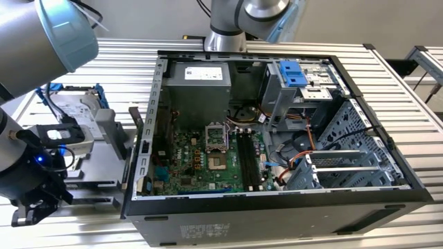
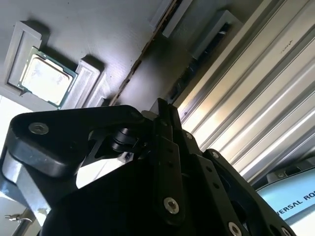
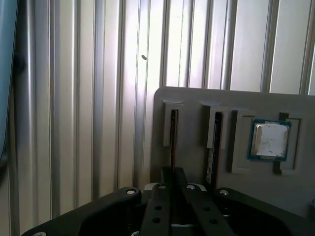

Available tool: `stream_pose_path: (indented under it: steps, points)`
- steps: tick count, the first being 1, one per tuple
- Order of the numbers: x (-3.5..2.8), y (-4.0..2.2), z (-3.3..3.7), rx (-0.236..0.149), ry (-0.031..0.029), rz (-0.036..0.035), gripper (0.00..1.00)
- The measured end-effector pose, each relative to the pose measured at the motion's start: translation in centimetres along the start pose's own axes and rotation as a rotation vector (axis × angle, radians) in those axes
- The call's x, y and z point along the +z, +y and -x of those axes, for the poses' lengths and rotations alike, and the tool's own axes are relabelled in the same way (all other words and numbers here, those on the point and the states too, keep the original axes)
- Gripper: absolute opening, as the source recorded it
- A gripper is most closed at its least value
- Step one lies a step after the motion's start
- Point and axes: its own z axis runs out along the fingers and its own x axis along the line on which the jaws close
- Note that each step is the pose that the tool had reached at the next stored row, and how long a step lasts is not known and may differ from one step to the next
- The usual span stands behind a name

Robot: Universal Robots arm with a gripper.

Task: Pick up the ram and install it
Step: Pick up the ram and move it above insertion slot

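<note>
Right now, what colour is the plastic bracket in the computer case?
Light-blue bracket, best in the exterior view.

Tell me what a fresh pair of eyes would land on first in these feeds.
The open computer case dominates the exterior view, with its green motherboard exposed and a blue drive bracket further up the picture. In both wrist views, the hand sits close to a grey slotted holder carrying a square processor chip, on the ribbed metal table.
</note>
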Motion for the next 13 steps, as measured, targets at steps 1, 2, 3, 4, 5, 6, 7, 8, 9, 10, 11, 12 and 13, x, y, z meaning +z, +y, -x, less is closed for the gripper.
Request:
stream_pose_path:
  steps: [1,2,3,4,5,6,7,8,9,10,11,12,13]
  points:
    - [-0.15,0.00,0.00,0.000,0.0000,0.0000,0.00]
    - [-0.26,0.00,0.01,0.000,0.0000,-0.0001,0.00]
    - [-0.40,-0.01,0.01,0.000,0.0000,0.0000,0.00]
    - [-0.49,-0.01,0.02,0.000,-0.0001,0.0000,0.00]
    - [-0.58,-0.01,0.02,0.000,0.0000,0.0000,0.00]
    - [-0.65,-0.01,0.02,0.000,-0.0001,-0.0001,0.00]
    - [-0.77,-0.01,0.03,0.000,0.0000,0.0000,0.00]
    - [-0.86,-0.01,0.03,0.000,0.0000,0.0000,0.00]
    - [-0.97,-0.01,0.03,0.000,0.0000,-0.0001,0.00]
    - [-1.08,-0.01,0.04,0.000,0.0000,0.0000,0.00]
    - [-1.20,-0.01,0.04,0.000,0.0001,0.0000,0.00]
    - [-1.30,-0.02,0.05,0.000,0.0000,0.0000,0.00]
    - [-1.40,-0.01,0.05,0.000,0.0000,0.0000,0.00]
